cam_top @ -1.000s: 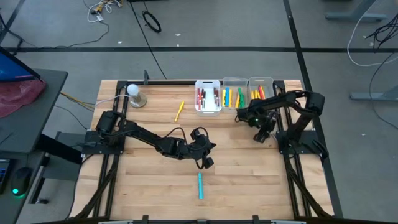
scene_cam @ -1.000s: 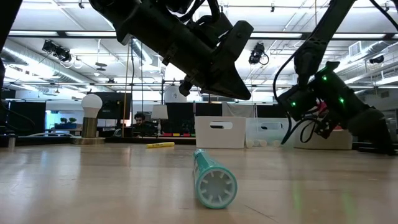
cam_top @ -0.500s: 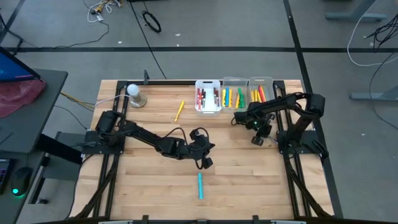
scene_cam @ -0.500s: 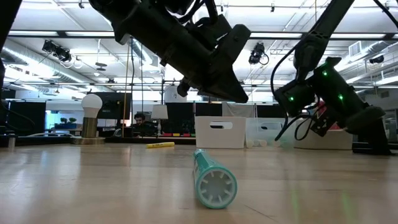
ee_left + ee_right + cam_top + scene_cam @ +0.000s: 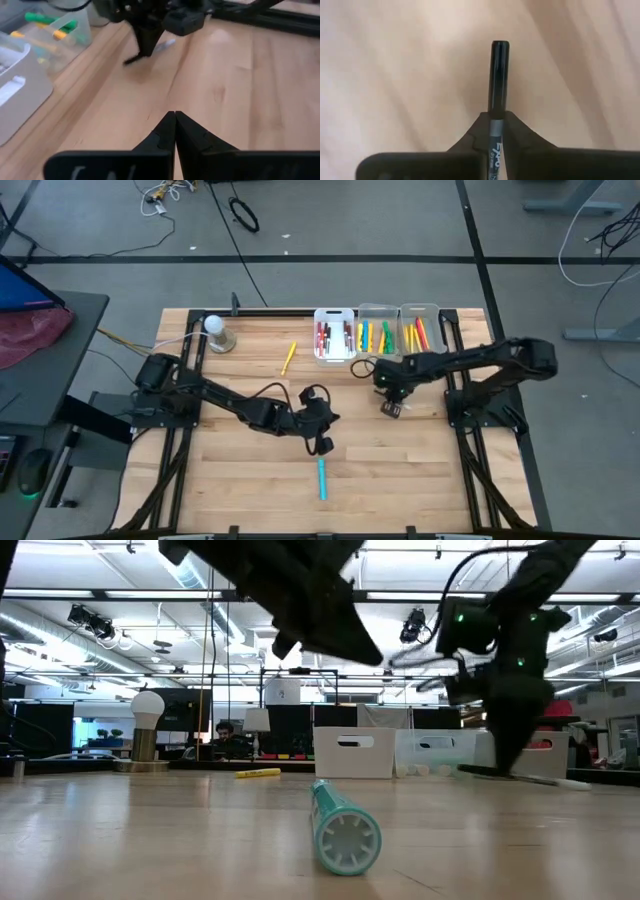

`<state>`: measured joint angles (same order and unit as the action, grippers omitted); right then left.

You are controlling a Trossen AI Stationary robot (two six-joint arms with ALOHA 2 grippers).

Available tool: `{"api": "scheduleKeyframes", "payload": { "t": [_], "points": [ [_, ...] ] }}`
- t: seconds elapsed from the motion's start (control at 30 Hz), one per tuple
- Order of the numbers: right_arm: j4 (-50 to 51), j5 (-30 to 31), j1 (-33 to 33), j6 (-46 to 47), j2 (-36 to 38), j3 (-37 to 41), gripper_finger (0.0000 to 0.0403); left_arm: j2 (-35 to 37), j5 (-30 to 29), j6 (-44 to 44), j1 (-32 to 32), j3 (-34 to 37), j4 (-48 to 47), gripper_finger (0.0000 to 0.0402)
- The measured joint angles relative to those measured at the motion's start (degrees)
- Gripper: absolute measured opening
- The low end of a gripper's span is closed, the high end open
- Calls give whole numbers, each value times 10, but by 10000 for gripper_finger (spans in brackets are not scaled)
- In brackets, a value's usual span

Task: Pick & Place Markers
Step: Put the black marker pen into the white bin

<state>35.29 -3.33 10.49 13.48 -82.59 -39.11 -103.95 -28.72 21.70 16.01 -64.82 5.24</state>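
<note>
My right gripper (image 5: pixel 390 408) stands right of the table's middle, pointing down, shut on a white-barrelled marker with a black cap (image 5: pixel 499 75). That marker also shows under the fingers in the low view (image 5: pixel 520 778). A cyan marker (image 5: pixel 321 478) lies flat on the wood near the front edge. A yellow marker (image 5: pixel 288 357) lies at the back. More markers lie in the bins. My left gripper (image 5: pixel 322 444) hangs shut and empty above the table, just behind the cyan marker. My right gripper pinches the marker's white barrel (image 5: pixel 495 131) between its two fingers, just behind the black cap. The fingers come from above and lie across the marker. The marker sits about level and low over the wood; whether it is clear of the table I cannot tell.
A white bin (image 5: pixel 317 335) and two clear bins (image 5: pixel 377 308) (image 5: pixel 420 307) with markers stand along the back edge. A bulb on a stand (image 5: pixel 216 330) is at the back left. Bare wood lies between the two grippers and across the front.
My right gripper has gone from beside the clear bins toward the table's middle and tipped over until it points down; a marker now shows between its fingers. My left gripper has risen a little above the cyan marker, which has stayed where it was.
</note>
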Motion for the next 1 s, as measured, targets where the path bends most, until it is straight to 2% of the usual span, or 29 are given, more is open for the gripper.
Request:
{"api": "scheduleKeyframes", "payload": {
  "t": [0.1,0.23,0.37,0.53,0.77,0.93,1.0],
  "points": [
    [-132,-33,-20,5,25,34,18,17,15,-14,0,0,-15,26],
    [-280,-42,-48,28,38,77,18,23,20,-13,0,0,-47,73],
    [-399,-22,-73,42,39,111,18,16,20,15,-1,-1,-53,134],
    [-599,4,-97,43,39,165,18,-24,11,35,-1,0,-32,200],
    [-853,13,-123,56,39,202,18,-99,-72,19,-1,-1,144,248],
    [-917,13,-145,43,39,203,18,-114,-142,-15,-1,0,257,252],
    [-917,13,-150,41,39,203,18,-114,-149,-39,-1,0,289,252]
  ]
}}
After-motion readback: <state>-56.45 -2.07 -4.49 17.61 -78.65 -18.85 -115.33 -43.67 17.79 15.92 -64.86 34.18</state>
